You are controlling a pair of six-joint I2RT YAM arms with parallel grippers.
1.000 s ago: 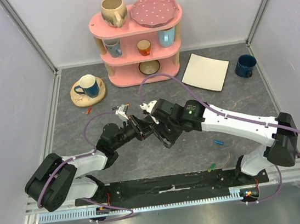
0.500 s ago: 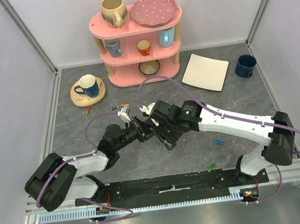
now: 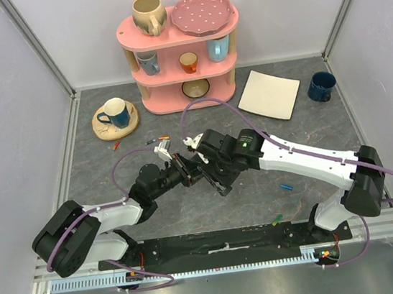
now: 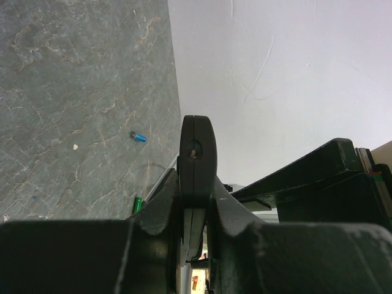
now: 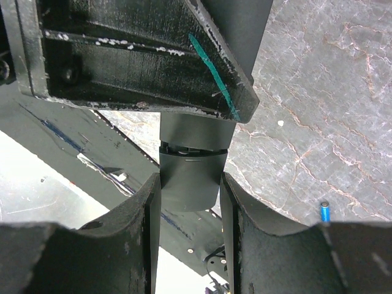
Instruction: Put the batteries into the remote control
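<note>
The black remote control (image 4: 197, 153) is held edge-on between the fingers of my left gripper (image 4: 196, 205), which is shut on it. In the top view both grippers meet above the table's middle, left gripper (image 3: 187, 171) and right gripper (image 3: 210, 176). In the right wrist view my right gripper (image 5: 190, 190) clasps the remote's end (image 5: 191, 174), its fingers against both sides. A blue battery (image 3: 286, 186) and a green battery (image 3: 276, 218) lie on the table at the near right. Both also show in the left wrist view, blue (image 4: 138, 136) and green (image 4: 138, 204).
More small batteries (image 3: 153, 139) lie behind the grippers, one orange (image 3: 115, 146). A pink shelf (image 3: 183, 54) with cups and a plate stands at the back. A blue mug on a coaster (image 3: 115, 114), a cream square plate (image 3: 269, 94) and a dark blue mug (image 3: 321, 86) stand nearby.
The right arm's wrist has shifted slightly left toward the left gripper. Both grippers keep their hold on the remote.
</note>
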